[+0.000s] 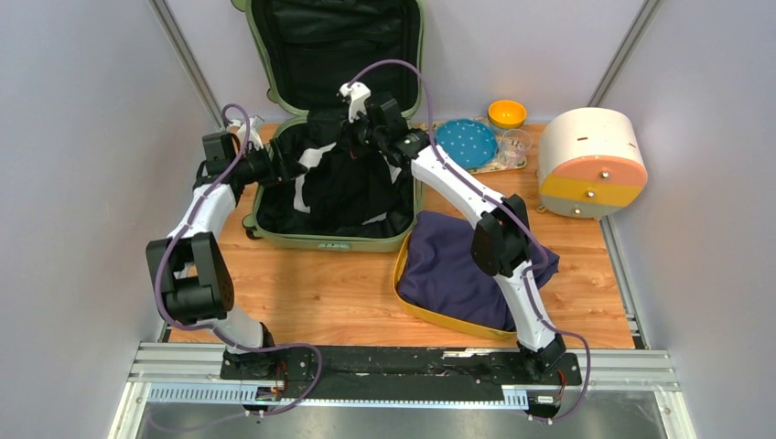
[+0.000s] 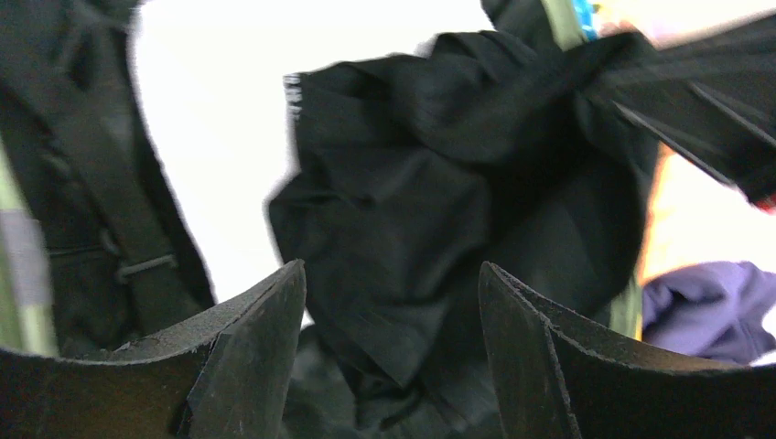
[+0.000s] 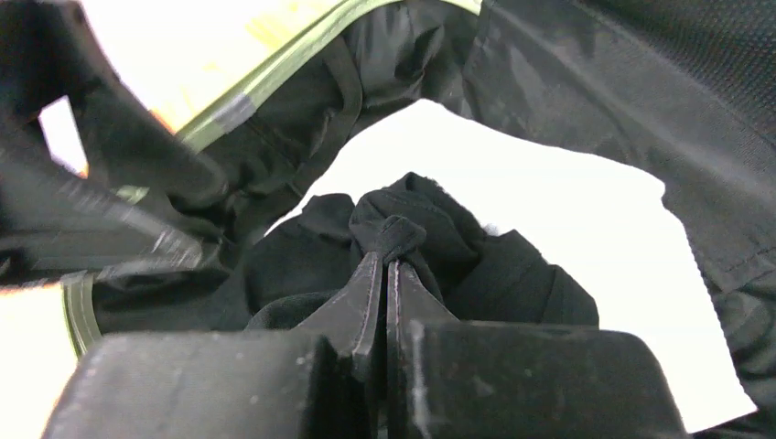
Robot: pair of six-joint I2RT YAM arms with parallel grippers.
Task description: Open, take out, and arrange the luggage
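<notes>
The sage-green suitcase (image 1: 322,242) lies open at the back of the table, its lid (image 1: 416,55) standing up, black lining inside. A black garment (image 1: 343,183) hangs over its lower half, with white cloth (image 1: 311,157) beside it. My right gripper (image 1: 352,128) is shut on a fold of the black garment (image 3: 389,233) and holds it above the suitcase. My left gripper (image 1: 285,166) is open at the suitcase's left rim, its fingers (image 2: 261,320) apart with the hanging black garment (image 2: 430,210) just ahead of them.
A yellow tray (image 1: 407,297) holding a purple garment (image 1: 448,270) sits right of the suitcase. A round cream-and-orange drawer box (image 1: 590,165) stands at the back right. A blue dotted plate (image 1: 466,143), a yellow bowl (image 1: 506,114) and a clear cup (image 1: 515,144) stand behind.
</notes>
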